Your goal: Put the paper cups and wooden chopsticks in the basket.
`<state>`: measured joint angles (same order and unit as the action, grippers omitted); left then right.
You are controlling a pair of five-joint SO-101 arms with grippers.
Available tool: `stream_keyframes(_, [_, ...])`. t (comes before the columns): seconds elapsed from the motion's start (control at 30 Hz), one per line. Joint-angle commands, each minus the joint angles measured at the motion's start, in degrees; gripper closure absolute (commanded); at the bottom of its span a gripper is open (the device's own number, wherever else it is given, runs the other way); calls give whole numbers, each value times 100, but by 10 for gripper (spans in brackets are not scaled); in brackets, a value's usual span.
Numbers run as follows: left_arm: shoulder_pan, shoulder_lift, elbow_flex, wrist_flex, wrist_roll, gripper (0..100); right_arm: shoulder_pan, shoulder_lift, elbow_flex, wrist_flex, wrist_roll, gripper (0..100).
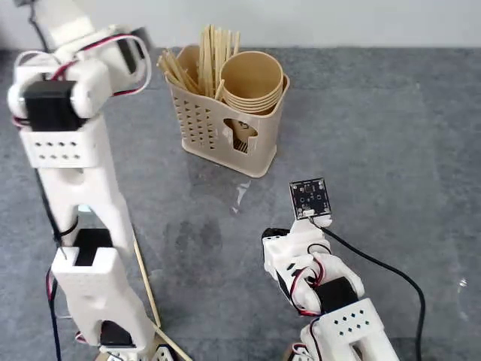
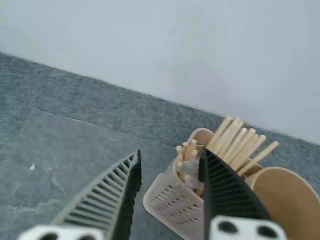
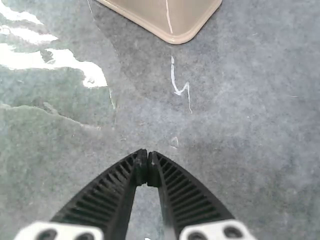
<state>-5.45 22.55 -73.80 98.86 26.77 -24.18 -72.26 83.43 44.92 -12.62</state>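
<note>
- Seen from the high view, the basket (image 1: 225,131) stands upright at about 12 o'clock on the grey surface (image 1: 391,150).
- A nested stack of paper cups (image 1: 252,79) sits in the basket's 3 o'clock side, mouths up.
- A bundle of wooden chopsticks (image 1: 210,53) stands on end in its 9 o'clock side, leaning just beside the cups.
- Two loose chopsticks (image 1: 146,282) lie flat on the surface at about 7 o'clock, close along the base of my left arm. One runs lengthwise beside the arm and the other angles off toward the near edge.
- My left end effector (image 2: 171,155) is part open with nothing between its fingers. Its wrist view looks past them onto the basket, with the chopstick tops and a cup rim beyond.
- My right end effector (image 3: 147,154) is pinched fully together on nothing. It sits low over bare surface at about 5 o'clock from the basket, with a corner of the basket's base beyond its tips.
</note>
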Motion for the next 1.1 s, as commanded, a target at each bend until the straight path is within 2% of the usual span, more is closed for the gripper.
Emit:
stream_keyframes(0.0, [-519,-62,233,176,-70,816,-4,-75,-35,-110,70,990])
stream_keyframes(0.13, [-1011,-97,1279,176,-79,816,-4,-75,-35,-110,70,990])
stream_keyframes(0.23, [-1196,-105,2193,176,-360,816,-4,-75,-35,-110,70,990])
stream_keyframes(0.47, [-1319,-105,4180,167,-492,816,-4,-75,-35,-110,70,990])
stream_keyframes(0.67, [-1292,-44,5323,123,-492,816,-4,-75,-35,-119,70,990])
stream_keyframes(0.8, [-1292,-44,6229,-396,-501,816,-4,-75,-35,-119,70,990])
stream_keyframes(1.07, [-1222,-44,8110,-2242,-501,816,-4,-75,-35,-119,70,990])
